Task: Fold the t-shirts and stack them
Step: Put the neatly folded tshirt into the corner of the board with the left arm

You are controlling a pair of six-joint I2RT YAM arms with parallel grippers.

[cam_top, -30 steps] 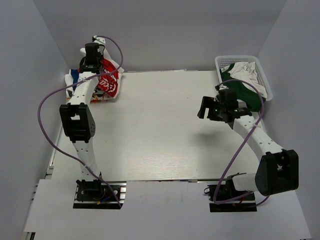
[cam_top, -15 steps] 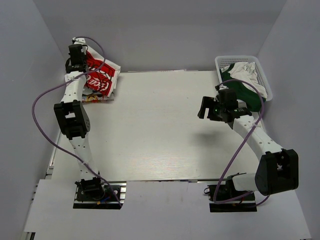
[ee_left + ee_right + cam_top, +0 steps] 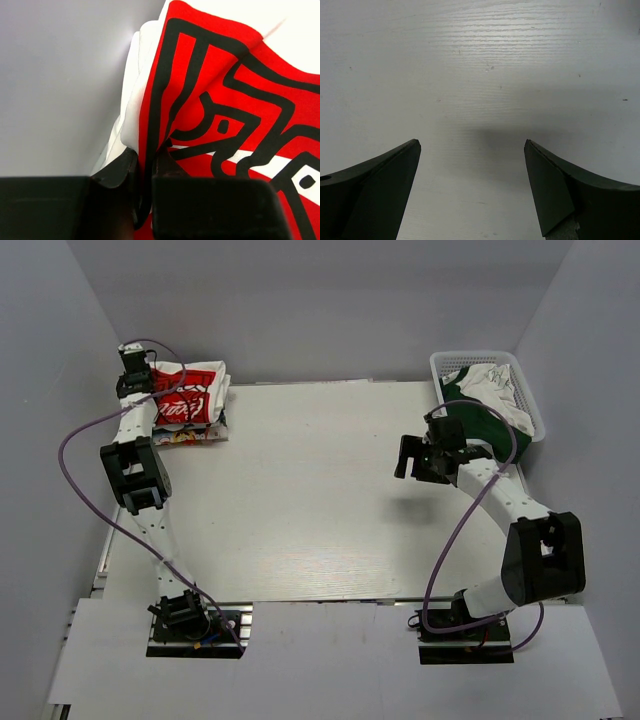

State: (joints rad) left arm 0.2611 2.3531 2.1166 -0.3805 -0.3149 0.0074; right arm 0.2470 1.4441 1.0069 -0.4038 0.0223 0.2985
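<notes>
The white t-shirt with the red Coca-Cola logo panel (image 3: 190,400) lies folded at the table's far left corner. My left gripper (image 3: 133,368) is at the shirt's far left edge, by the wall. In the left wrist view it (image 3: 147,156) is shut on a fold of the red and white cloth (image 3: 225,100). A strip of printed cloth (image 3: 186,436) shows under the shirt's near edge; I cannot tell whether it is the blue shirt. My right gripper (image 3: 408,458) is open and empty above bare table, and the right wrist view shows it (image 3: 472,146) open over the table.
A white basket (image 3: 527,390) at the far right holds green cloth (image 3: 480,420) and white cloth (image 3: 495,380). The grey walls stand close behind and beside the left gripper. A purple cable loops off each arm.
My left gripper has moved left and down with the Coca-Cola shirt in it, and the shirt now lies flatter. The right arm has shifted only slightly.
</notes>
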